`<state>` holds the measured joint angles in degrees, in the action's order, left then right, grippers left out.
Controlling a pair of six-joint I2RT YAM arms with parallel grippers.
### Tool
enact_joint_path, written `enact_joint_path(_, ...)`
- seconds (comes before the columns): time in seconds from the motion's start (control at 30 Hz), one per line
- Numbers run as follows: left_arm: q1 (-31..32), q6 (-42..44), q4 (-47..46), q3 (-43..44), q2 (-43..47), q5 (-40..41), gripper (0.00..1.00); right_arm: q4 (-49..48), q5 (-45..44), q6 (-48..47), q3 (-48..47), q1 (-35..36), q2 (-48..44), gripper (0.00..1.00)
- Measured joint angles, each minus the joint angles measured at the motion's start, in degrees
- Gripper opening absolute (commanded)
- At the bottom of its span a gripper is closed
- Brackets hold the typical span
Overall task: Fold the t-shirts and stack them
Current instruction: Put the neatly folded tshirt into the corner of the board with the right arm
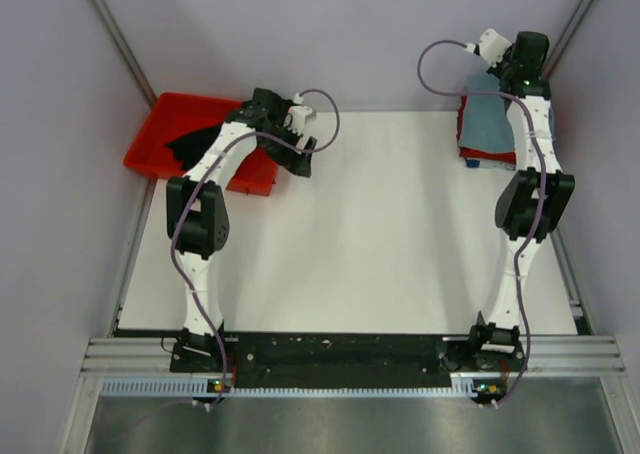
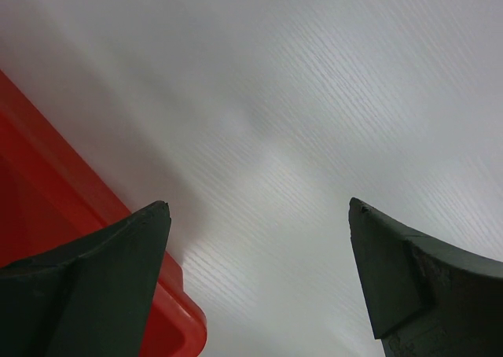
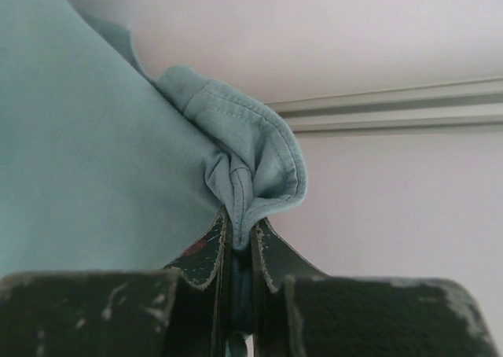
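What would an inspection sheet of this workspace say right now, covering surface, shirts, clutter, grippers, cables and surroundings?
Surface: white table, bare between the arms.
Job's things: grey-blue t-shirt atop red t-shirt, far right; black t-shirt in red bin, far left.
Clutter: nothing seen.
Grippers: left gripper open above the table beside the bin's corner; right gripper shut on the grey-blue t-shirt's stitched edge.
Cables: purple cables looped along both arms.
Surroundings: pale walls on three sides.
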<state>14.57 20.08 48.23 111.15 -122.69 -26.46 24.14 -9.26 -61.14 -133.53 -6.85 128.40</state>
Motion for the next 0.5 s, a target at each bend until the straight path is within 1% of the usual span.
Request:
enact_joint_path(0.1, 0.0, 0.0, 0.1, 1.4, 0.0, 0.4, 0.99, -3.4, 0.8, -0.4, 0.0, -1.2, 3.0, 0.00)
enact_joint_path(0.13, 0.0, 0.0, 0.2, 1.6, 0.0, 0.5, 0.99, -4.6, 1.0, -0.5, 0.0, -1.7, 4.1, 0.04)
enact_joint_path(0.17, 0.0, 0.0, 0.2, 1.6, 0.0, 0.6, 0.99, -5.6, 1.0, -0.6, 0.0, -2.1, 4.8, 0.14)
enact_joint_path(0.23, 0.0, 0.0, 0.8, 1.9, -0.4, 0.8, 0.99, -8.9, 1.2, -0.7, 0.0, -3.0, 6.5, 0.45)
enact_joint_path(0.27, 0.0, 0.0, 1.2, 2.4, -0.7, 0.9, 0.99, -10.6, 1.3, -0.3, 0.0, -3.4, 7.3, 0.63)
enact_joint_path(0.3, 0.1, 0.0, 1.4, 2.6, -1.0, 1.1, 0.99, -12.8, 1.3, 0.1, 0.0, -3.8, 8.1, 0.77)
enact_joint_path(0.33, 0.1, 0.0, 1.8, 3.0, -1.4, 1.4, 0.99, -15.4, 1.0, 0.8, 0.0, -4.2, 8.8, 0.99)
enact_joint_path(0.43, 0.4, 0.0, 2.2, 3.4, -1.9, 2.0, 0.99, -22.4, -1.3, 3.6, -0.1, -5.1, 10.1, 0.99)
enact_joint_path(0.5, 0.7, 0.0, 2.7, 3.4, -2.0, 2.2, 0.99, -24.6, -2.4, 5.3, -0.4, -5.6, 10.4, 0.99)
